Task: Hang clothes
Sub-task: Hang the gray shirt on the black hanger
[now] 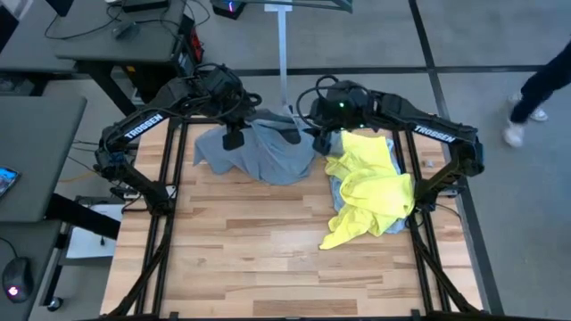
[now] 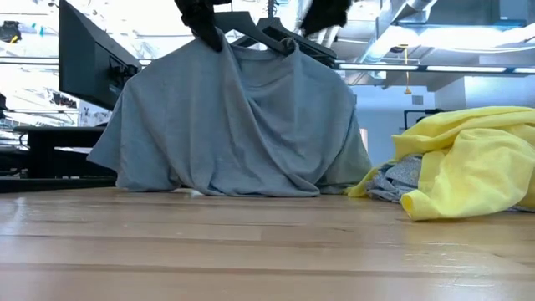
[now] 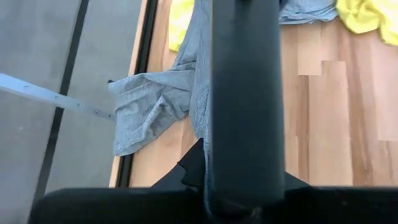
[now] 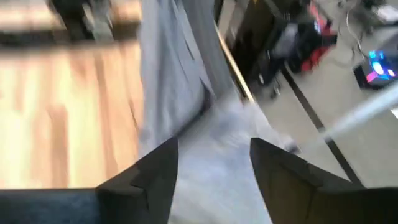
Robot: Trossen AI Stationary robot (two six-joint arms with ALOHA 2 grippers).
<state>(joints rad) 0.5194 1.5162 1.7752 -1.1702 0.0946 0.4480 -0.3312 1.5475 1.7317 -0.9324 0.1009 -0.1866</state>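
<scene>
bright, even light; right wrist view motion-blurred.

Both arms reach inward at the table's far edge; left pincer [image 1: 234, 136] clamped, right pincer [image 4: 214, 163] spread.

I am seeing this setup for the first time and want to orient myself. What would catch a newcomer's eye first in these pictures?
First, the grey T-shirt, draped over a black hanger and lifted like a tent at the table's far edge, with the left gripper pinching its top. The right gripper stands open close beside it. Then the bright yellow T-shirt, crumpled in a heap on the table's right side.
</scene>
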